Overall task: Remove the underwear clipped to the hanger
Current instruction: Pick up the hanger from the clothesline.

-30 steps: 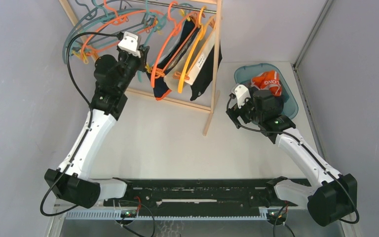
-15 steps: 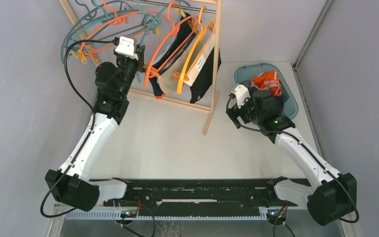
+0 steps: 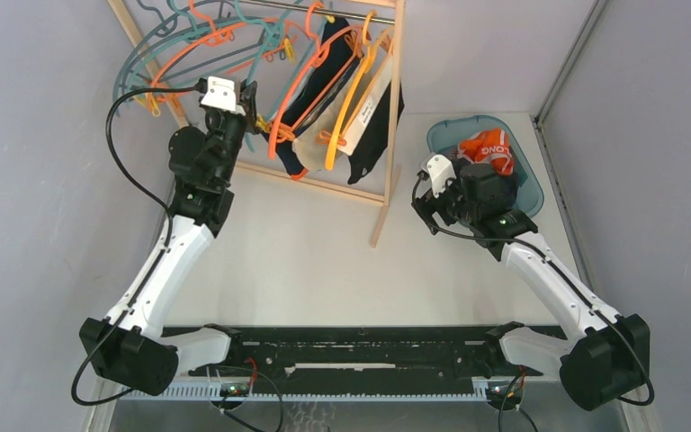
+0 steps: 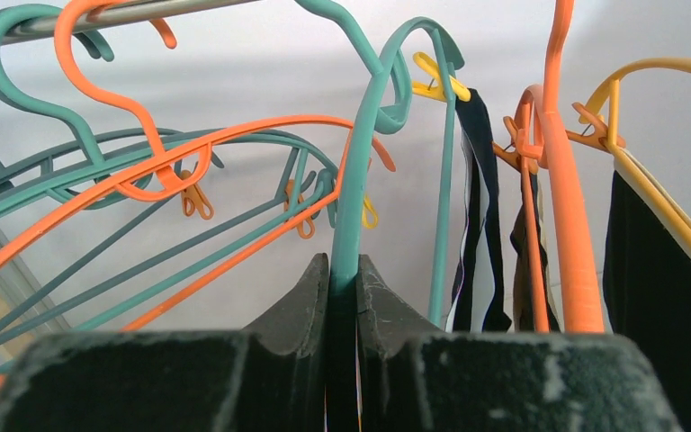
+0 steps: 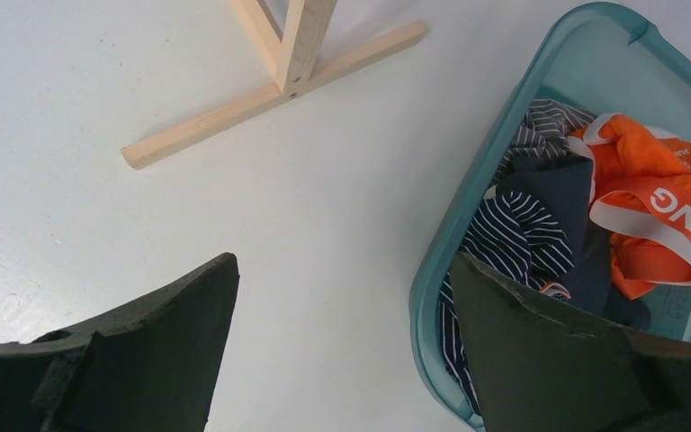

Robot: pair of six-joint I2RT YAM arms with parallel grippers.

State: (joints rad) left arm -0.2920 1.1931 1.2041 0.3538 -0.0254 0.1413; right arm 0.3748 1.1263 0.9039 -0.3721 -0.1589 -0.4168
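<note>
wooden rack (image 3: 394, 108) stands far centre on the white counter (image 3: 306, 261). its metal rail (image 3: 342, 11) runs left from the top of the upright. rack foot (image 5: 274, 101) lies flat on the counter, crossed by the upright. teal bin (image 3: 530, 177) is far right, near the rack, not touching. grey walls (image 3: 36, 135) left and right.

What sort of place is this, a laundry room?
Probably a test booth, not a home laundry: bare grey walls close around a white table, two robot arms are bolted at its edge, and a wooden rack of plastic hangers stands beside a tub of underwear.
</note>
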